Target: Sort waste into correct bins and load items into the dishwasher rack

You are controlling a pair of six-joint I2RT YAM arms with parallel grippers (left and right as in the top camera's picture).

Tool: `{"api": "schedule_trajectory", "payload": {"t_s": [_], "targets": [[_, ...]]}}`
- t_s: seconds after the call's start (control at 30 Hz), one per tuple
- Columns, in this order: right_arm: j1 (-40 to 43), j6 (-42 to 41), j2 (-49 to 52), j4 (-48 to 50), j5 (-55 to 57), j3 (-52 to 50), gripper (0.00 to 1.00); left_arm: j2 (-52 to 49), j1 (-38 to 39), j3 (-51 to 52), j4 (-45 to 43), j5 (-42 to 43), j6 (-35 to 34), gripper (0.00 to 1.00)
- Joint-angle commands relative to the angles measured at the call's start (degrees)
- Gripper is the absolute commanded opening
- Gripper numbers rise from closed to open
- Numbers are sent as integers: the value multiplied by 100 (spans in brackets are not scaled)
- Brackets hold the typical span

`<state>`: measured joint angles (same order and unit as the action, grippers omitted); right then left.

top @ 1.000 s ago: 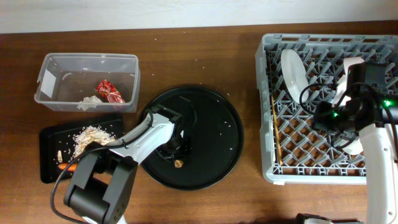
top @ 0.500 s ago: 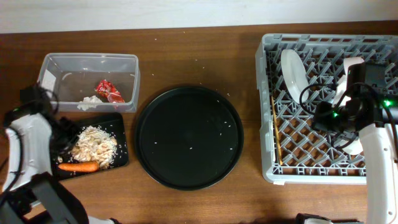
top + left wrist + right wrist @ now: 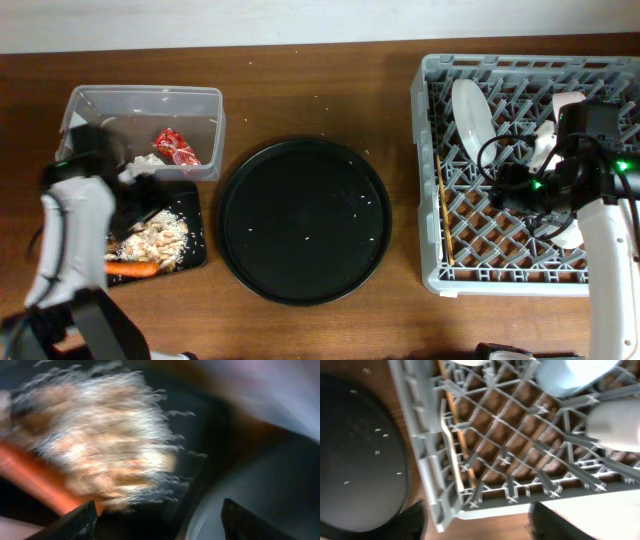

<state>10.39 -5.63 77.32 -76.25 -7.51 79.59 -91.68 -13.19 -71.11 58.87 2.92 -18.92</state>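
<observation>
Now the left gripper (image 3: 159, 521), jaws spread and empty, hangs over rice scraps (image 3: 155, 238) and carrot (image 3: 132, 268) in the shallow black tray (image 3: 197, 205), further right than half a second ago. The right wrist and overhead views show the right gripper (image 3: 477, 520) spread above the dishwasher rack (image 3: 427, 467).

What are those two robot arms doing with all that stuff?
They are tidying up after a meal. The left tool hangs open over the shallow black tray, where the rice scraps and the carrot lie. The red wrapper and the tissue sit in the clear tub. The right tool is open above the grey rack, which holds the white plate and a chopstick. Neither tool holds anything.
</observation>
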Motion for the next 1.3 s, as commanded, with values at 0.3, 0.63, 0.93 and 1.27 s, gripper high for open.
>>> {"api": "schedule_trajectory", "payload": {"t_s": [0.3,0.63,0.93,1.27], "targets": [[-1224,214,-1246,831,-83,-1305,99,2542,2129,1333,275,-175,802,99],[-1224,214,-4682,1648,68,-2959,99,6465,2129,2983,-894,-289,503,99],[-1224,216,-4833,1550,68,-2979,99,6465,2129,2983,-887,-289,503,99],[-1233,219,-7698,5582,221,-6439,99,6465,2129,2983,-887,-289,503,99]]}}
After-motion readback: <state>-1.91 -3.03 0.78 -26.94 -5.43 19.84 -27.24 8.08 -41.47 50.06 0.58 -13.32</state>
